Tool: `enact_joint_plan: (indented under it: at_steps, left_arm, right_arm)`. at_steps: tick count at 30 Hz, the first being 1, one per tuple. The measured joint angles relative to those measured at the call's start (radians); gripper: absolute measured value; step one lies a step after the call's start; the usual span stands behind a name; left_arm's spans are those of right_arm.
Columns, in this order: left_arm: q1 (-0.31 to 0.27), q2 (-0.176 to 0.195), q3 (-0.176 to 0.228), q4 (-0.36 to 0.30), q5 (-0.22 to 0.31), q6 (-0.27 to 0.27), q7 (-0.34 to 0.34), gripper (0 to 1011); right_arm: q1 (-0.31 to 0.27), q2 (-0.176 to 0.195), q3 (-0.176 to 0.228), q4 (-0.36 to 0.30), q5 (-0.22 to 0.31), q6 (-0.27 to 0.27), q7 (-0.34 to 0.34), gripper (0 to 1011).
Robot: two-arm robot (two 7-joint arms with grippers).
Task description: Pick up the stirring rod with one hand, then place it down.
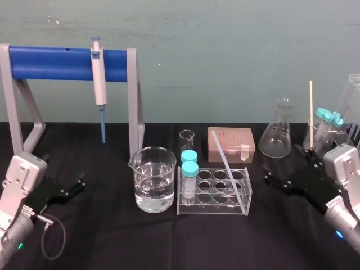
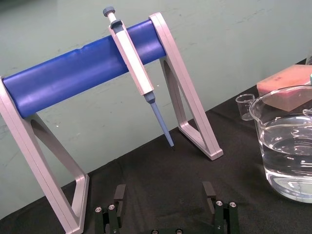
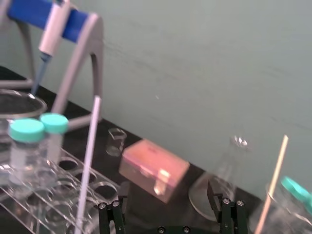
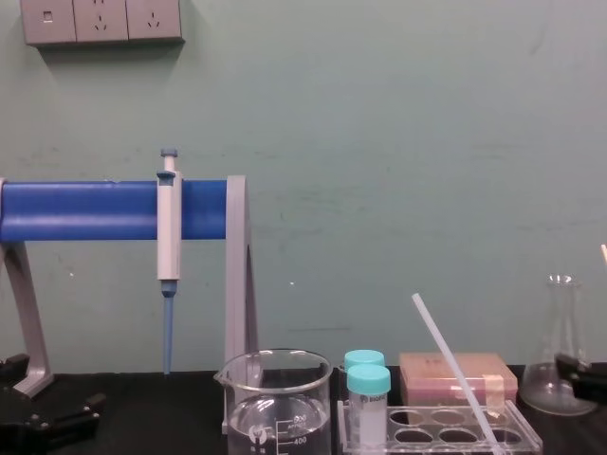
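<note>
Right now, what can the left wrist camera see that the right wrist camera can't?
Left wrist view's own: the open left tool and the water in the big beaker. Right wrist view's own: the open right tool, the stirring rod leaning in the tube rack, capped tubes, a flask and a wooden stick. Shared: the pipette hanging on the blue stand, the big beaker, the small beaker and the pink box.

One rack (image 1: 214, 212) holds one stirring rod (image 1: 228, 174) and two capped vials (image 1: 189, 183); left of it one large beaker (image 1: 153, 180), behind it one small beaker (image 1: 187, 139) and one pink box (image 1: 230, 143), to its right one flask (image 1: 277, 138)
</note>
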Motion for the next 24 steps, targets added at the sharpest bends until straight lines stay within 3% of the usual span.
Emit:
enact_joint_plan:
  at_steps: [14,15,24]
  left_arm:
    - [0.0,0.0,0.0,0.0,0.0,0.0,0.0,1000]
    - [0.0,0.0,0.0,0.0,0.0,0.0,0.0,1000]
    - [0.0,0.0,0.0,0.0,0.0,0.0,0.0,1000]
  right_arm:
    - [0.119,-0.064,-0.014,0.135,0.076,-0.082,0.254,1003]
    - [0.138,-0.075,-0.015,0.162,0.094,-0.088,0.298,1003]
    - [0.222,-0.132,-0.025,0.294,0.145,-0.101,0.449,1003]
